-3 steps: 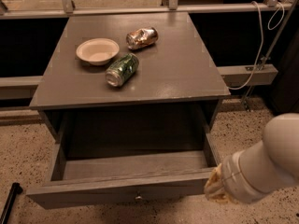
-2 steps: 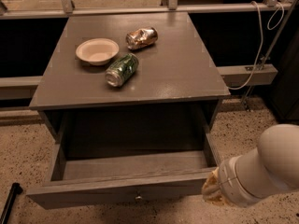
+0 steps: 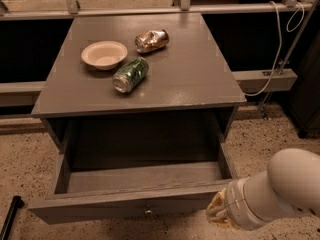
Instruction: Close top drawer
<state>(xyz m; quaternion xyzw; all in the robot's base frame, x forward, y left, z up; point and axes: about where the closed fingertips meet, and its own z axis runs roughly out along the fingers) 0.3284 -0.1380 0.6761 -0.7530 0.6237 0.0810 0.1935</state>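
The top drawer [image 3: 125, 204] is a wide, shallow grey drawer pulled far out of the grey cabinet [image 3: 200, 84]. Its inside looks empty. A small round metal knob [image 3: 148, 212] sits at the middle of its front. My gripper [image 3: 218, 216] is at the lower right, right at the right end of the drawer front, low in the view. The white arm [image 3: 280, 189] comes in from the right edge behind it.
On the cabinet top lie a beige bowl [image 3: 104, 54], a green can [image 3: 130, 74] on its side and a crushed brown can [image 3: 151, 40]. A white cable [image 3: 277, 49] hangs at the right. A black rod [image 3: 10, 218] lies on the speckled floor at the lower left.
My arm has shifted slightly down and to the left. The drawer stays pulled out as before.
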